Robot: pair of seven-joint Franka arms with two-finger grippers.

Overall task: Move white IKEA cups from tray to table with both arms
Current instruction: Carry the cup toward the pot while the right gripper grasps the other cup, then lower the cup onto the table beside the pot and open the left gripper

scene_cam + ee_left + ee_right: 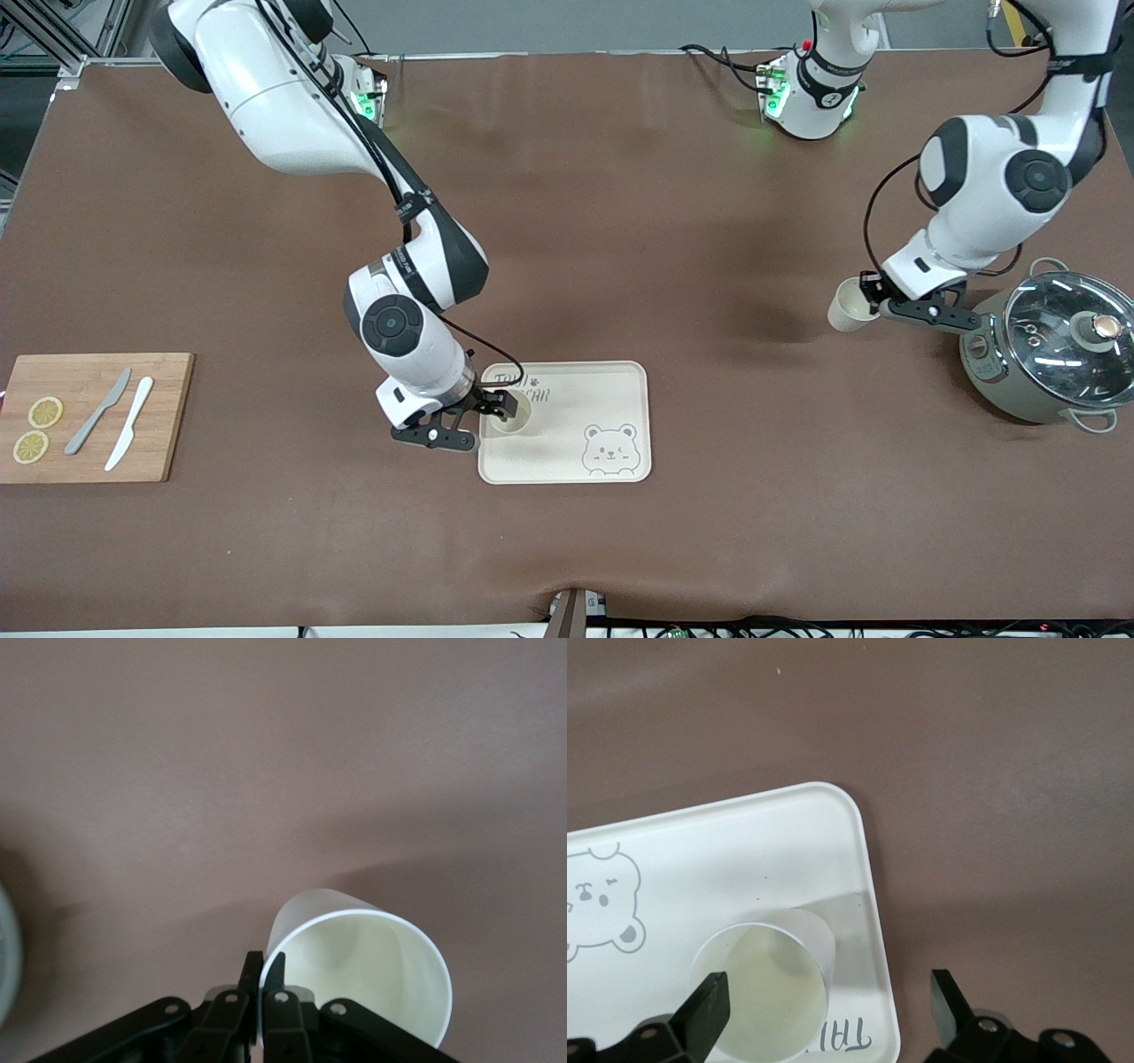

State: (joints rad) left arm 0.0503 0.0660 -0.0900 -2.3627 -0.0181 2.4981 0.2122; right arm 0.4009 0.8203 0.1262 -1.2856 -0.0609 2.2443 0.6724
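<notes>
One white cup (521, 416) stands upright on the cream bear tray (576, 399), in the corner toward the right arm's end. My right gripper (507, 409) is open at this cup. In the right wrist view the cup (766, 992) rests on the tray (744, 850); the gripper (828, 992) has one finger over the cup's mouth and the other outside the tray's edge, neither pressing the wall. My left gripper (873, 294) is shut on the rim of the second white cup (849, 307), held tilted above the table beside the pot. The left wrist view shows the left gripper (264, 970) pinching the cup (363, 979).
A grey-green pot with a glass lid (1054, 354) stands at the left arm's end. A wooden cutting board (89, 443) with two lemon slices, a grey knife and a white knife lies at the right arm's end.
</notes>
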